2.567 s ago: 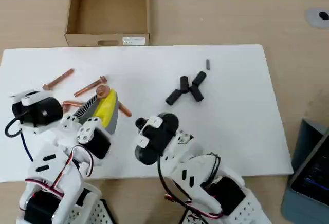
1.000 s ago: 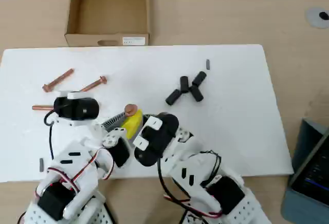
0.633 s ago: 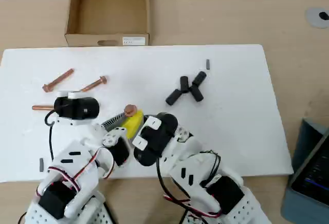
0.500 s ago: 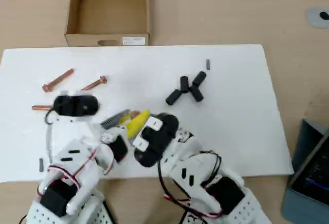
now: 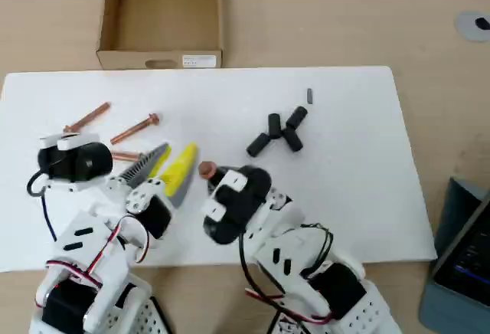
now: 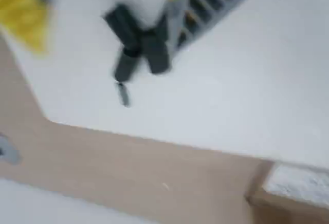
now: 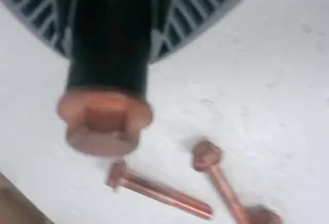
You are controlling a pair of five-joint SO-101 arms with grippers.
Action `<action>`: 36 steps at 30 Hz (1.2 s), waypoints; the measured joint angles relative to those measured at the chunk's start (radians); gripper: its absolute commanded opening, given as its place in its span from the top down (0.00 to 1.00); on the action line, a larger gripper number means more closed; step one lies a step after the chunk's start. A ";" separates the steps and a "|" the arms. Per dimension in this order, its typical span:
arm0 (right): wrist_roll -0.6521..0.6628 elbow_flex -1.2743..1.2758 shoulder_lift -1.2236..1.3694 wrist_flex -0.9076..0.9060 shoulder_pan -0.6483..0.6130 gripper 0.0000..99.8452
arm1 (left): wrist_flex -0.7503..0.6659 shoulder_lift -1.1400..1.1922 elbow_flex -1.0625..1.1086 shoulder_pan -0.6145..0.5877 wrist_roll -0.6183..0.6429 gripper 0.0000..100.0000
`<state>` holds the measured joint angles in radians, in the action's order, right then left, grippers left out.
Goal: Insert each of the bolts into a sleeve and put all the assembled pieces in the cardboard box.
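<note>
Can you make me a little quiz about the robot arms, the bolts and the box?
1. True or false: the cardboard box already has pieces in it.
2. Which one holds the black sleeve with a bolt pushed into it? A) left gripper B) right gripper
3. How many loose bolts lie on the white mat?
Key: 1 false; 2 B; 3 three.

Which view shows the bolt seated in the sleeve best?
Right wrist view: up close, the right gripper clamps the black sleeve with the bolt head against its end. In the high view that bolt head peeks out beside the arm. The left wrist view faces the loose sleeves.
</note>
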<state>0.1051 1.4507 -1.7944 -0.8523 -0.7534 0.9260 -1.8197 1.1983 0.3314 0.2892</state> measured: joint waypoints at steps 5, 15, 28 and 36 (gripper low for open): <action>-0.035 -0.028 0.000 -0.005 0.114 0.99 | 0.006 0.002 -0.006 -0.124 -0.135 1.00; -0.150 -0.249 0.043 -0.190 0.281 0.99 | 0.006 0.003 0.239 -0.379 -0.345 1.00; -0.264 -0.758 0.744 -0.195 0.284 0.99 | 0.006 0.003 0.465 -0.428 -0.356 1.00; -0.253 -1.040 1.197 -0.018 0.284 0.99 | 0.006 0.003 0.482 -0.428 -0.356 1.00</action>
<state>-0.1481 0.4104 -0.5976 -0.8707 -0.4695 0.9321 -1.8167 1.6801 -0.0967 -0.0667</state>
